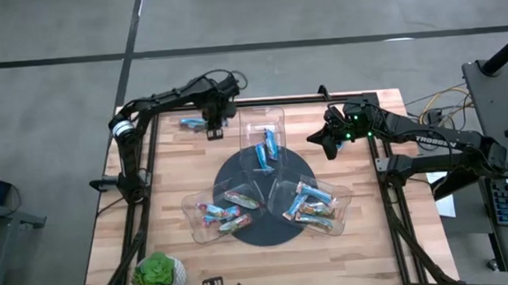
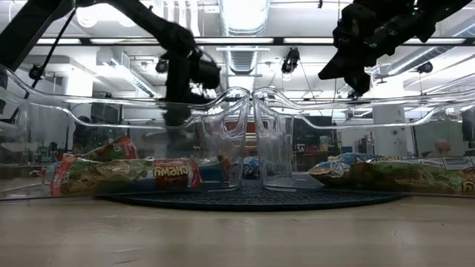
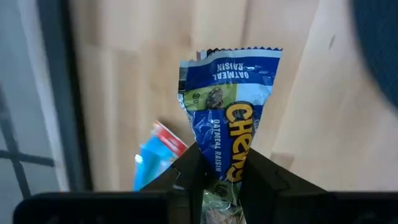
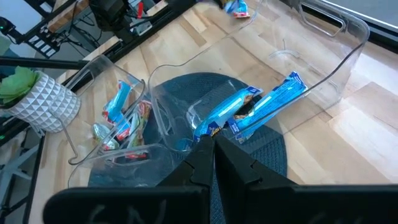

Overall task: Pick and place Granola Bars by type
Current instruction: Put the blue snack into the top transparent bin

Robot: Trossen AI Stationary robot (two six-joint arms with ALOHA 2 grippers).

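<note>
The fingers (image 3: pixel 186 171) of the left gripper (image 3: pixel 219 171) pinch only one end of a blue granola bar (image 3: pixel 227 106), so it could swing or slip free in transit.

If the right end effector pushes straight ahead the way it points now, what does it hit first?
Probably the clear tray holding two blue granola bars; the shut right end effector aims at them, though depth is unclear.

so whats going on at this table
The robot is sorting granola bars into three clear trays set on a dark round mat. The left gripper is shut on a blue oatmeal raisin bar near the table's far left corner, beside another bar. The right gripper hangs shut and empty right of the trays.
</note>
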